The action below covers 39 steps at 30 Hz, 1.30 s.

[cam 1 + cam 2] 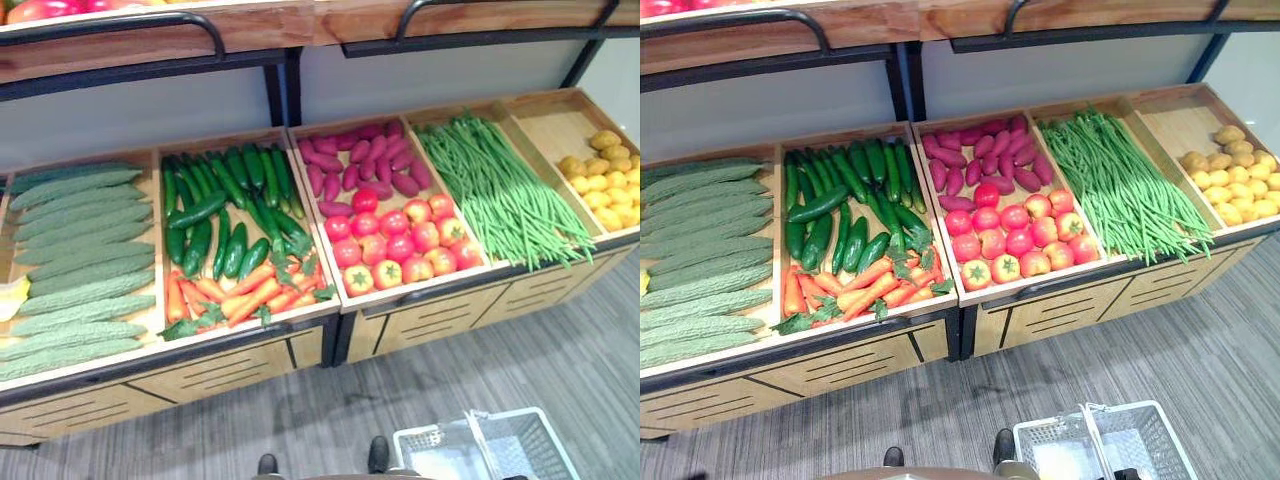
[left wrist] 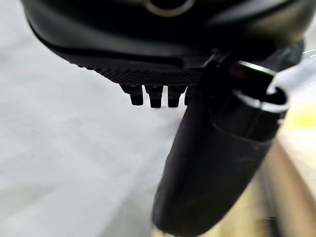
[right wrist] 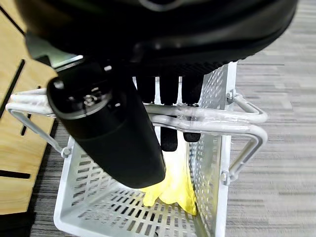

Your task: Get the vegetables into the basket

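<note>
Two handles [image 3: 207,118] on the white mesh basket [image 1: 520,445] are what our right hand [image 3: 123,133] has its fingers [image 3: 168,133] hooked around in the right wrist view, thumb alongside, so we're carrying it. Something yellow [image 3: 170,190] is lying on the basket floor, can't really tell what it is. In the head views the basket sits at the bottom right of the frame, over grey striped flooring [image 1: 560,350].

Our left hand [image 2: 207,163] shows up in its own wrist view with the fingertips [image 2: 155,96] poking out and nothing in them, so it's open and empty as far as we can see.

Further up is the wooden produce stand [image 1: 240,365], bins side by side. From frame left: pale green bitter gourds [image 1: 75,260], then dark cucumbers [image 1: 225,205] with carrots [image 1: 235,295] at the near end of the same bin. Middle bin has tomatoes [image 1: 400,245] up front and purple sweet potatoes [image 1: 360,165] behind. Then a heap of green beans [image 1: 495,190], and at the far right yellow potatoes [image 1: 605,180].

Top of the frame there's an upper shelf [image 1: 250,30] with a black rail [image 1: 110,25].
</note>
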Motion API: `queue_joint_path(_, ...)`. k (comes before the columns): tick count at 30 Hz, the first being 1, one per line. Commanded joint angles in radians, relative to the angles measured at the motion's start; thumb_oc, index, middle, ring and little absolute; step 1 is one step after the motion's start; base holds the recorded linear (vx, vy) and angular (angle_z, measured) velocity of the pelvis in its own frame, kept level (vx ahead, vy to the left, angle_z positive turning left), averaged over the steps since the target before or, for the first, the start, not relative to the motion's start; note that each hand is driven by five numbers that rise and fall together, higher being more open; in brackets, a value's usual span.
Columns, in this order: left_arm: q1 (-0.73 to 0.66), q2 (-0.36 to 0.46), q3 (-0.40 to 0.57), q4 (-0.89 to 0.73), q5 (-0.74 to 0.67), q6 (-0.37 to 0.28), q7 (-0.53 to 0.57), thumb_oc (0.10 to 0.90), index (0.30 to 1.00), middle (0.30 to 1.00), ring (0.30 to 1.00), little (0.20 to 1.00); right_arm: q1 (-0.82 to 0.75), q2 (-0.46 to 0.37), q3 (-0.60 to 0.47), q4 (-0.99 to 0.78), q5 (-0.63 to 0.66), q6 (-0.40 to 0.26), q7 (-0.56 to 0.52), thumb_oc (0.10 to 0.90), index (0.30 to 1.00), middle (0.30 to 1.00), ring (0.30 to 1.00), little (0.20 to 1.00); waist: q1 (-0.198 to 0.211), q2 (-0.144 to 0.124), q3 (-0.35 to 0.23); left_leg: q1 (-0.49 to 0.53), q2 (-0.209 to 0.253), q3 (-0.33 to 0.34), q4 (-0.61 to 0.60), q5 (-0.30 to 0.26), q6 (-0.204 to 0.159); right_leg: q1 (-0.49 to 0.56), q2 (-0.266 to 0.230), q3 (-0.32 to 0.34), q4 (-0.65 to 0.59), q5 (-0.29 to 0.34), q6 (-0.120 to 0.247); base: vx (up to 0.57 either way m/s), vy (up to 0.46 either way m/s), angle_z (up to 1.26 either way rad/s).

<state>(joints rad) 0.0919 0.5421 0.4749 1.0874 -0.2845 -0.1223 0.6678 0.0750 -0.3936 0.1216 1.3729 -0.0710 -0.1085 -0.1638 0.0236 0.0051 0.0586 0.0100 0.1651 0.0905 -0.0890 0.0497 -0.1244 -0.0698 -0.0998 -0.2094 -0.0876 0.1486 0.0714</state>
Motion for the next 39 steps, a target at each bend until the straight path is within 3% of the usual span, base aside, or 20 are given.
queue_joint_path(1,0.036,0.203,0.025,-0.255,0.26,-0.061,0.167,0.9,1.0,1.0,1.0,1.0,-0.039,-0.02,-0.029,0.01,-0.019,-0.043,-0.052,0.4,0.3,0.3,0.3,0.3,-0.004,-0.059,0.015,-0.017,0.006,-0.019,0.002,0.042,-0.03,0.069,-0.11,0.004,0.005,-0.021,0.132,0.01,0.004,0.18)
queue_joint_path(4,0.027,0.253,0.029,-0.498,0.436,-0.025,0.198,0.9,1.0,1.0,1.0,1.0,-0.035,-0.014,-0.043,0.007,-0.022,-0.043,-0.051,0.4,0.3,0.3,0.3,0.3,-0.007,-0.063,0.007,-0.026,0.005,-0.027,0.002,0.042,-0.034,0.069,-0.114,-0.003,0.002,-0.021,0.136,0.01,-0.001,0.14)
queue_joint_path(10,-0.018,0.252,0.031,-0.667,0.567,0.023,0.204,0.9,1.0,1.0,1.0,1.0,-0.035,-0.015,-0.042,0.001,-0.028,-0.041,-0.05,0.4,0.3,0.3,0.3,0.3,-0.017,-0.069,0.0,-0.028,0.005,-0.017,0.002,0.035,-0.039,0.067,-0.116,-0.002,0.0,-0.02,0.139,0.0,0.001,0.01)
queue_joint_path(12,-0.038,0.303,-0.016,-0.771,0.705,0.037,0.147,0.9,1.0,1.0,1.0,1.0,-0.039,-0.032,-0.033,-0.011,-0.035,-0.04,-0.05,0.4,0.3,0.3,0.3,0.3,-0.033,-0.069,0.001,-0.025,0.005,-0.004,0.002,0.031,-0.041,0.064,-0.117,0.009,0.0,-0.018,0.14,0.0,0.02,-0.05)
queue_joint_path(16,-0.035,0.366,-0.09,-0.811,0.8,0.041,0.049,0.9,1.0,1.0,1.0,1.0,-0.044,-0.057,-0.028,-0.033,-0.043,-0.037,-0.047,0.4,0.3,0.3,0.3,0.3,-0.048,-0.065,0.004,-0.018,0.003,0.006,0.002,0.027,-0.037,0.059,-0.12,0.022,0.0,-0.014,0.141,-0.01,0.027,-0.06)
queue_joint_path(17,-0.019,0.375,-0.117,-0.812,0.822,0.013,0.025,0.9,1.0,1.0,1.0,1.0,-0.045,-0.06,-0.032,-0.04,-0.041,-0.039,-0.045,0.4,0.3,0.3,0.3,0.3,-0.049,-0.064,0.009,-0.018,0.003,0.007,0.002,0.027,-0.036,0.057,-0.12,0.024,0.0,-0.014,0.141,-0.01,0.02,-0.06)
queue_joint_path(21,-0.027,0.422,-0.191,-0.816,0.812,-0.021,-0.079,0.9,1.0,1.0,1.0,1.0,-0.05,-0.069,-0.02,-0.079,-0.045,-0.04,-0.027,0.4,0.3,0.3,0.3,0.3,-0.06,-0.061,0.016,-0.008,0.002,0.021,0.002,0.023,-0.03,0.051,-0.12,0.047,0.001,-0.009,0.141,0.0,0.024,-0.12)
queue_joint_path(24,-0.049,0.446,-0.232,-0.788,0.801,-0.04,-0.099,0.9,1.0,1.0,1.0,1.0,-0.058,-0.075,-0.012,-0.083,-0.05,-0.042,-0.02,0.4,0.3,0.3,0.3,0.3,-0.064,-0.058,0.018,-0.003,0.001,0.029,0.002,0.021,-0.028,0.048,-0.12,0.058,0.0,-0.008,0.141,0.01,0.025,-0.16)
queue_joint_path(31,-0.099,0.518,-0.322,-0.804,0.687,-0.122,-0.244,0.9,1.0,1.0,1.0,1.0,-0.062,-0.088,-0.003,-0.115,-0.05,-0.048,0.004,0.4,0.3,0.3,0.3,0.3,-0.081,-0.052,0.022,0.013,0.001,0.047,0.002,0.019,-0.025,0.041,-0.121,0.084,0.0,-0.005,0.142,0.01,0.018,-0.11)
queue_joint_path(34,-0.111,0.52,-0.329,-0.801,0.673,-0.122,-0.248,0.9,1.0,1.0,1.0,1.0,-0.06,-0.085,-0.001,-0.112,-0.053,-0.047,0.004,0.4,0.3,0.3,0.3,0.3,-0.081,-0.052,0.022,0.014,0.001,0.049,0.002,0.018,-0.025,0.041,-0.12,0.086,0.0,-0.006,0.142,0.01,0.007,-0.05)
queue_joint_path(38,-0.142,0.485,-0.332,-0.83,0.54,-0.133,-0.329,0.9,1.0,1.0,1.0,1.0,-0.059,-0.086,-0.008,-0.099,-0.059,-0.034,0.013,0.4,0.3,0.3,0.3,0.3,-0.083,-0.049,0.023,0.017,0.0,0.048,0.002,0.018,-0.023,0.043,-0.12,0.088,0.0,-0.008,0.141,0.0,0.0,0.0)
queue_joint_path(39,-0.151,0.468,-0.33,-0.848,0.449,-0.131,-0.37,0.9,1.0,1.0,1.0,1.0,-0.056,-0.085,-0.008,-0.105,-0.056,-0.029,0.022,0.4,0.3,0.3,0.3,0.3,-0.087,-0.047,0.022,0.019,0.0,0.05,0.002,0.018,-0.022,0.044,-0.12,0.091,0.0,-0.008,0.14,0.0,0.0,0.0)
